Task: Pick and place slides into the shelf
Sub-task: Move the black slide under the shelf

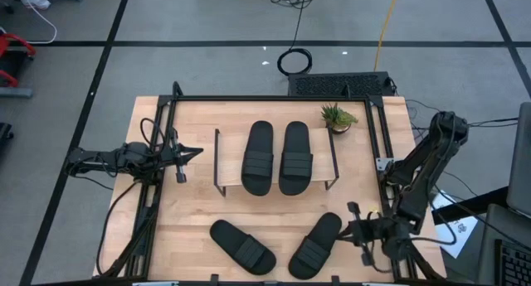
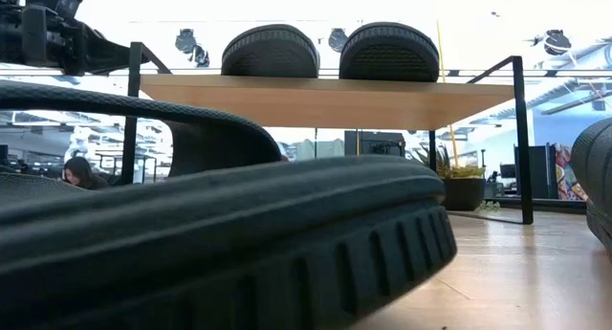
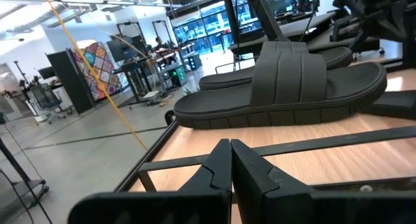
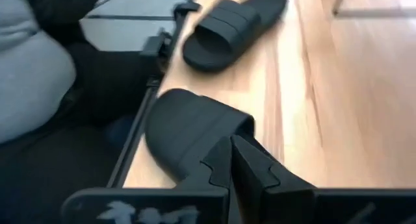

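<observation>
Both my grippers are closed and empty: right gripper (image 1: pixel 355 230) at five o'clock beside a slide (image 1: pixel 316 244) angled toward one o'clock, left gripper (image 1: pixel 196 152) at nine. Two slides (image 1: pixel 276 157) lie lengthwise twelve-to-six on the shelf (image 1: pixel 218 157); two more lie on the wooden table (image 1: pixel 191 211).

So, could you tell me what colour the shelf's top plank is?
Light wood, seen best in the high view: shelf.

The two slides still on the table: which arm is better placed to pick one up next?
The right arm, probably. Its shut hand sits beside the nearer slide, while the left hand waits by the shelf, farther from both.
</observation>
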Robot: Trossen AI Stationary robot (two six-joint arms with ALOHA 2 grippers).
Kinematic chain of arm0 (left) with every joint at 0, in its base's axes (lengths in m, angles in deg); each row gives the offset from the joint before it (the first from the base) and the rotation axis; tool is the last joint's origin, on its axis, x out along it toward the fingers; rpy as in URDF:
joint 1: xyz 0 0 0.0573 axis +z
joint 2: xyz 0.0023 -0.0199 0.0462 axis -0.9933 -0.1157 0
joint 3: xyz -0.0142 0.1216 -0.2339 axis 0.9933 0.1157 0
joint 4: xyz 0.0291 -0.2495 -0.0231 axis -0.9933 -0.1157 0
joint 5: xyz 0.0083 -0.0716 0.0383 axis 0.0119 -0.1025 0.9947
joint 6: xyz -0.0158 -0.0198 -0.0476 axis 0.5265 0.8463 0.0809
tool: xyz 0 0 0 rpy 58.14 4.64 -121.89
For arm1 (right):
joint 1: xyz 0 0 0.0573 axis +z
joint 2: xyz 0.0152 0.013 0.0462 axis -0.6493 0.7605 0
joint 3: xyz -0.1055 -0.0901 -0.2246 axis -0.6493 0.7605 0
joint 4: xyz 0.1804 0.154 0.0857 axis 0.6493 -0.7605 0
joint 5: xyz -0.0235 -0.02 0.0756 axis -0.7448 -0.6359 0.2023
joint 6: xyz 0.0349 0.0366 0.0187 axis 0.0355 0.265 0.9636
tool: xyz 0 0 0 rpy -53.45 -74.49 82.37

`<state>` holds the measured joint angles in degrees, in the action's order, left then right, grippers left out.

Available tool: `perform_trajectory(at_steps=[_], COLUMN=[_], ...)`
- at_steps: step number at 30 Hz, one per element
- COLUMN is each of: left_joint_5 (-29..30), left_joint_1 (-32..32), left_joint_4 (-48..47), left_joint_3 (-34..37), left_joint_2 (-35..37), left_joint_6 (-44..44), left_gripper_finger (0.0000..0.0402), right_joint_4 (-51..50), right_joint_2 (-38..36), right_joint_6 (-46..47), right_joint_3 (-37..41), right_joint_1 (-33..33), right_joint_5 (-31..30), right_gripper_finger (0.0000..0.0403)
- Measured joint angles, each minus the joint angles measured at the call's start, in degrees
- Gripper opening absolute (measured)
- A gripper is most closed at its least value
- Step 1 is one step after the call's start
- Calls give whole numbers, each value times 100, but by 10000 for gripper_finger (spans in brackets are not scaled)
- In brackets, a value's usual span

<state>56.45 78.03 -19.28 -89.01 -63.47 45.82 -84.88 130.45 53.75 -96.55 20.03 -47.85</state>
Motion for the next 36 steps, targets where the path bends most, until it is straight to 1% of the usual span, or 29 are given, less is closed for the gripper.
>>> perform_trajectory(at_steps=[2, 4, 8, 11, 14, 16, 19, 22, 26, 28, 32, 36], left_joint_5=[0, 1, 1, 2, 2, 2, 2, 2, 2, 2, 2, 2], left_joint_1=[-2, -1, -2, -2, 0, 0, -2, -1, -2, -2, 0, -1], left_joint_4=[6, 22, 26, 24, 23, 22, 20, 17, 11, 3, -5, -13], left_joint_3=[0, 0, 0, 0, 0, 0, 0, 0, 0, 0, 0, 0], left_joint_2=[0, 0, 0, 0, 0, 0, 0, 0, 0, 0, 0, 0], left_joint_6=[-80, -145, -173, -184, -184, -184, -184, -182, -182, -182, -182, -174], left_gripper_finger=[8, 8, 8, 8, 8, 8, 8, 8, 8, 8, 8, 8], right_joint_4=[210, 639, 1815, 2824, 3515, 3674, 3654, 3623, 3638, 3640, 3824, 4162], right_joint_2=[27, 24, 24, 24, 22, 22, 22, 22, 80, 103, 99, 97], right_joint_6=[156, 182, 364, 647, 899, 927, 902, 1091, 1375, 1344, 534, -382], right_joint_3=[179, 417, 1019, 1463, 1788, 1938, 2081, 2172, 2177, 2177, 2180, 2180], right_joint_1=[-68, -142, -288, -357, -355, -359, -410, -466, -546, -575, -571, -570], right_joint_5=[-1, -1, 59, 411, 480, 455, 394, 340, 621, 625, 591, 453], right_gripper_finger=[0, 0, 0, 1, 14, 30, 53, 69, 96, 114, 136, 130])
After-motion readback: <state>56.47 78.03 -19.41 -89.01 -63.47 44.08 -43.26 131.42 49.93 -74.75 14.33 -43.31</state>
